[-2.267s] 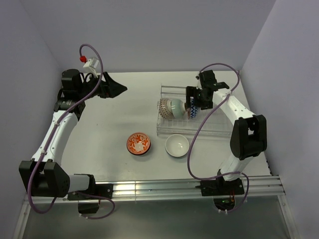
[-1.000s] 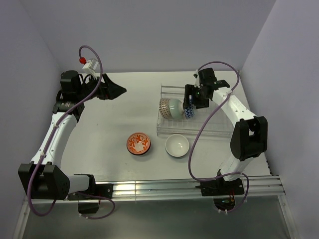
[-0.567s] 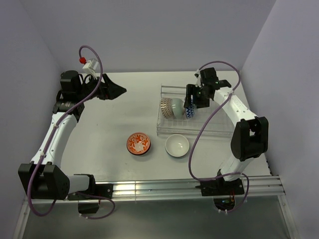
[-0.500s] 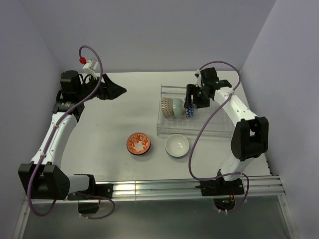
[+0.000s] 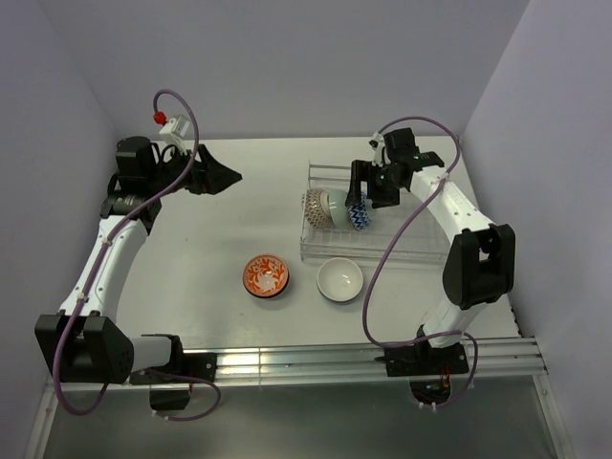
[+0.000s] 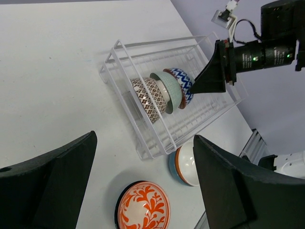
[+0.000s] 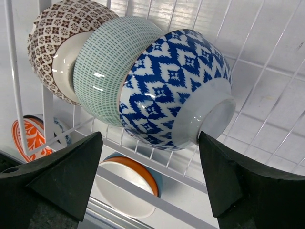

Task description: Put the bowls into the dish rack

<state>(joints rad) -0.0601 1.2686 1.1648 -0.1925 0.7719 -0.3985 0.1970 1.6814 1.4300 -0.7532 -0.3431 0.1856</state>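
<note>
The dish rack [image 5: 421, 251] of thin wires stands at the right of the table. Three bowls lean on edge in a row in it: brown-patterned [image 5: 316, 207], pale green [image 5: 336, 206] and blue-white [image 5: 360, 217]. My right gripper [image 5: 369, 187] hangs open just over the blue-white bowl [image 7: 176, 86], its fingers [image 7: 71, 176] apart on either side and gripping nothing. An orange-red bowl [image 5: 266, 275] and a white bowl with a teal outside [image 5: 339, 279] sit on the table in front of the rack. My left gripper [image 5: 225, 174] is open and empty, high at the far left.
The rack's right half [image 6: 219, 112] holds no bowls. Walls close the table at the back and on both sides. A metal rail [image 5: 363, 359] runs along the near edge by the arm bases.
My right gripper carried the blue-white bowl leftward against the pale green bowl, then opened and let go of it. The left arm has not moved.
</note>
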